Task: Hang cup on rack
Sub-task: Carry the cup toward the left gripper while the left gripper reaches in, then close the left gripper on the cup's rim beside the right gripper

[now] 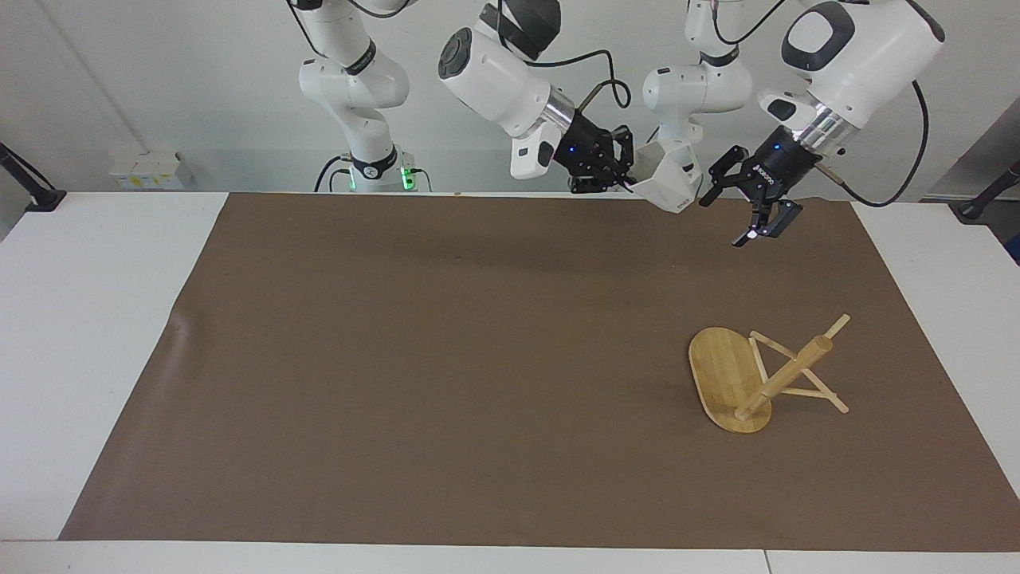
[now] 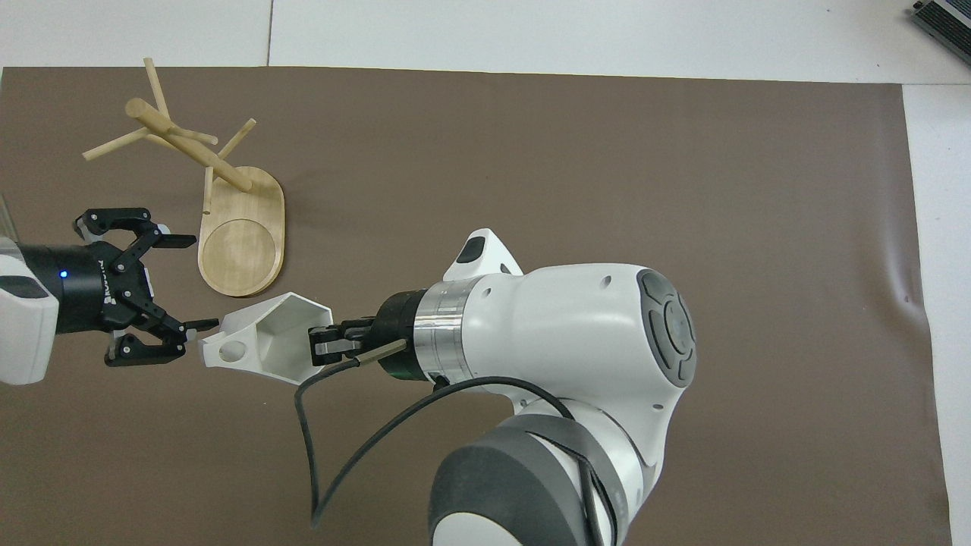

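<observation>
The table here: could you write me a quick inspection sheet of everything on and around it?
Surface: white table under a brown mat.
Job's things: cup held in the air, handle toward the left gripper; rack upright on the mat at the left arm's end.
Clutter: nothing seen.
Grippers: right gripper shut on the cup's rim; left gripper open beside the cup.
Cables: black cable loops from the right wrist.
Surroundings: plain white wall.
</observation>
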Action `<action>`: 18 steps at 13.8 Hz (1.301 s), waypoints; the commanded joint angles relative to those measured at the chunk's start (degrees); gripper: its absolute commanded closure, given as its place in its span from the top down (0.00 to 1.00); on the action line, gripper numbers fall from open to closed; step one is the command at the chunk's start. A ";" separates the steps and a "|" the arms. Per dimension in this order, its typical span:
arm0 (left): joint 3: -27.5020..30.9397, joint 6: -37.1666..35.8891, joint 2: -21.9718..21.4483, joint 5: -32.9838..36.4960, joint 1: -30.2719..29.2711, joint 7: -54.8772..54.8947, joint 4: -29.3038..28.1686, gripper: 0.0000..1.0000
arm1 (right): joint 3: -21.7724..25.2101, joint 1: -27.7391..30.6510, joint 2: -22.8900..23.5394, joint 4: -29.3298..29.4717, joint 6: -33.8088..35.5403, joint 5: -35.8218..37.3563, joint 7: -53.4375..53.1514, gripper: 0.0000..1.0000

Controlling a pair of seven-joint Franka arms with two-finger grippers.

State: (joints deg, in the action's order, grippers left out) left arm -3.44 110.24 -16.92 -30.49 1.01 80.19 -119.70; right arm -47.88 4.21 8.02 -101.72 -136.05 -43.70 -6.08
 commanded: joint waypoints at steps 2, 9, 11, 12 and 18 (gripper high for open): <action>0.88 -4.32 -3.73 -1.32 -0.92 2.61 -3.69 1.00 | -1.08 1.07 0.85 0.91 -0.36 -1.30 -0.07 0.00; 0.71 -4.95 -5.40 -7.20 -0.05 3.22 -5.63 1.00 | -0.11 1.42 1.03 0.82 -5.17 -1.47 -0.33 0.00; 0.54 -2.24 -5.58 -8.00 1.26 3.22 -6.59 1.00 | -0.11 1.33 1.21 0.82 -5.45 -1.48 -0.42 0.00; 0.54 0.47 -6.10 -9.22 2.92 3.22 -7.64 1.00 | -0.20 1.33 1.21 0.82 -5.45 -1.48 -0.51 0.00; 0.54 9.46 -6.02 -12.66 7.24 3.22 -8.62 1.00 | -0.11 1.33 1.21 0.73 -5.45 -1.39 -0.69 0.00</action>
State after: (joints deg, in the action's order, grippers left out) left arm -3.48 116.53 -21.11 -41.49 6.64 82.31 -126.27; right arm -47.31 5.17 8.68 -101.56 -140.78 -43.75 -6.10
